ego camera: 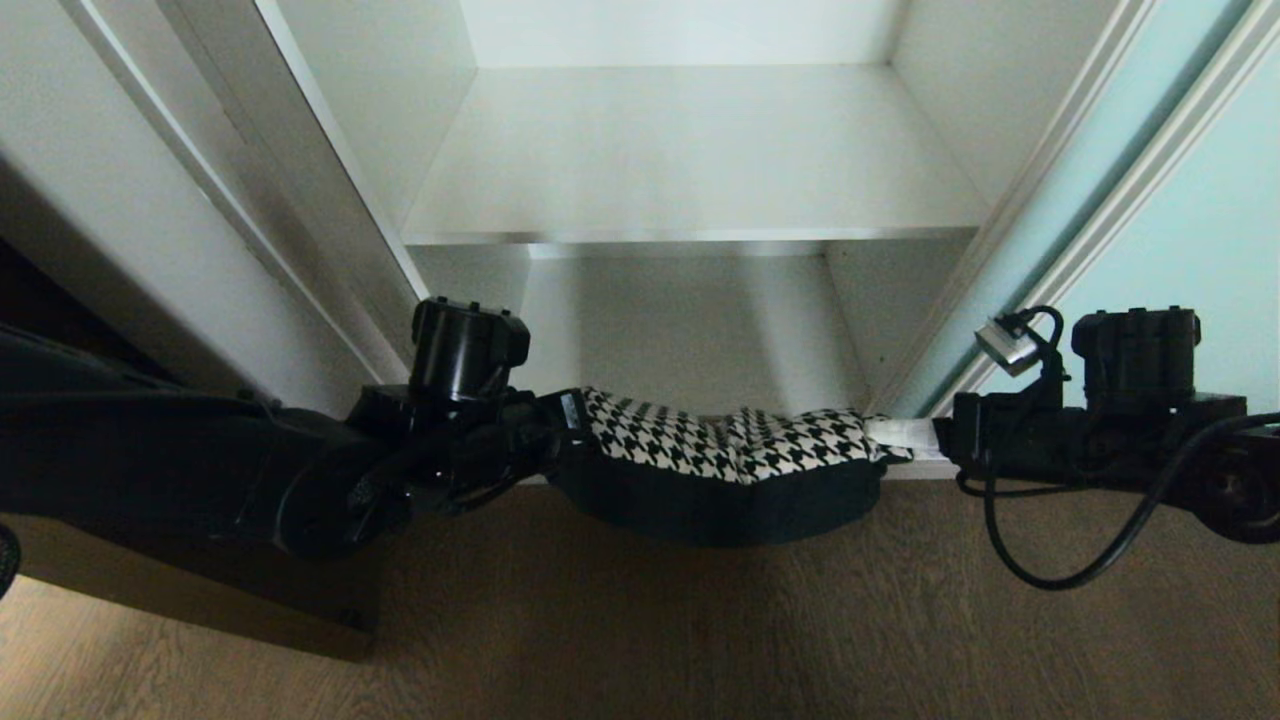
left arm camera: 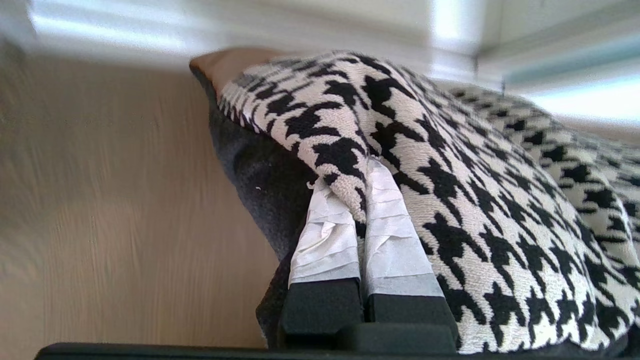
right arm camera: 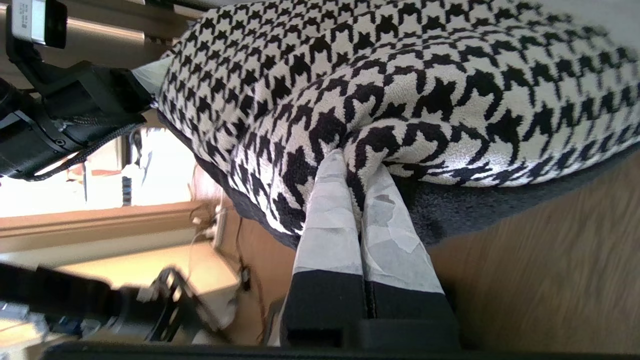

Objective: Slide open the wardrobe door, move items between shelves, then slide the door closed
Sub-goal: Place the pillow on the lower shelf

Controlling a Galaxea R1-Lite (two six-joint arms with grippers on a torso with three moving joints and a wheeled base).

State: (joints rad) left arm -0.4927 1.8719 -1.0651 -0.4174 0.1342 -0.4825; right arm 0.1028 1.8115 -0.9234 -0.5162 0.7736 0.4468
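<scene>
The cushion (ego camera: 720, 455), houndstooth on top and black underneath, hangs sagging between my two grippers, low in front of the open wardrobe and above the wood floor. At the cushion's left edge my left gripper (left arm camera: 350, 185) is shut, its taped fingers (left arm camera: 325, 240) pinching a fold of cushion (left arm camera: 475, 175) fabric. My right gripper (ego camera: 905, 437) is shut on the right edge, and the right wrist view shows the right gripper (right arm camera: 355, 167) biting the cushion (right arm camera: 400, 75) seam. A white shelf (ego camera: 690, 160) lies above and behind. The sliding wardrobe door (ego camera: 1190, 230), pale aqua, stands slid to the right.
The wardrobe's white side wall (ego camera: 150, 230) rises on the left. Below the shelf is a lower compartment (ego camera: 690, 330) with a white back. Wood floor (ego camera: 700, 640) spreads in front. A black cable (ego camera: 1060, 570) loops under my right arm.
</scene>
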